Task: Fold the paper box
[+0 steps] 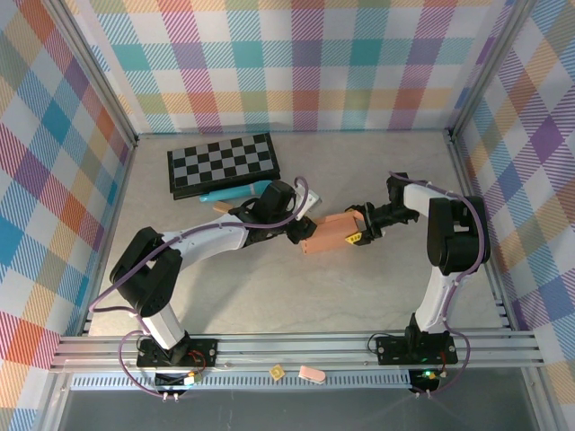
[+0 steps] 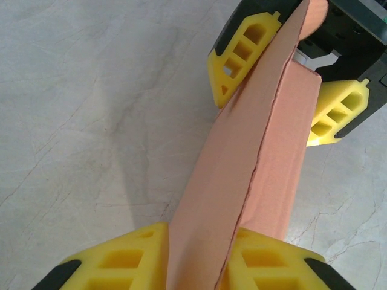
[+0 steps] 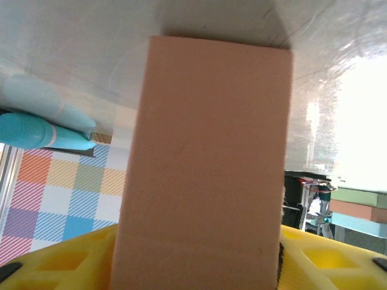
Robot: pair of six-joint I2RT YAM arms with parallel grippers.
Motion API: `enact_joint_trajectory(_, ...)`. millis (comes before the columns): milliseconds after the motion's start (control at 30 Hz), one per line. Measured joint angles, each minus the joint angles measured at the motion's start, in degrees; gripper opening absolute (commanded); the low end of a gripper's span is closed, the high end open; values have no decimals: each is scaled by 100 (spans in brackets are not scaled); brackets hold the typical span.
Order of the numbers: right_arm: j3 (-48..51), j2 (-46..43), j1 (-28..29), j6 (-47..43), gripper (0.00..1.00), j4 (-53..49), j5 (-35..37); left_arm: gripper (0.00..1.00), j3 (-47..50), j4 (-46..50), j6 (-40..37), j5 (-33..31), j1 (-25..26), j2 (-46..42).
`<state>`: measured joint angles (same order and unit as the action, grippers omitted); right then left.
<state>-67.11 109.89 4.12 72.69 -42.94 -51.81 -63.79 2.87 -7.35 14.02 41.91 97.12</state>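
The left pincer [image 1: 301, 224] and the right pincer [image 1: 358, 230] each pinch 1 end of the box [image 1: 331, 232], I think to hold it steady for folding.

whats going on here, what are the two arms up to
Both arms are handling the paper box over the middle of the table. The left gripper pinches one end of the cardboard and the right gripper clamps the opposite end, so it is held between them. The chessboard lies behind them.
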Motion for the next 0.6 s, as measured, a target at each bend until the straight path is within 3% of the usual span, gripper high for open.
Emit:
enact_joint_trajectory(433, -216, -166, -92, -74, 82, -203, 354, 31, 33, 70, -149, 2, 0, 0)
enact_joint_trajectory(600, -721, -455, -238, -446, 86, -525, 621, 31, 31, 129, -201, 2, 4, 0)
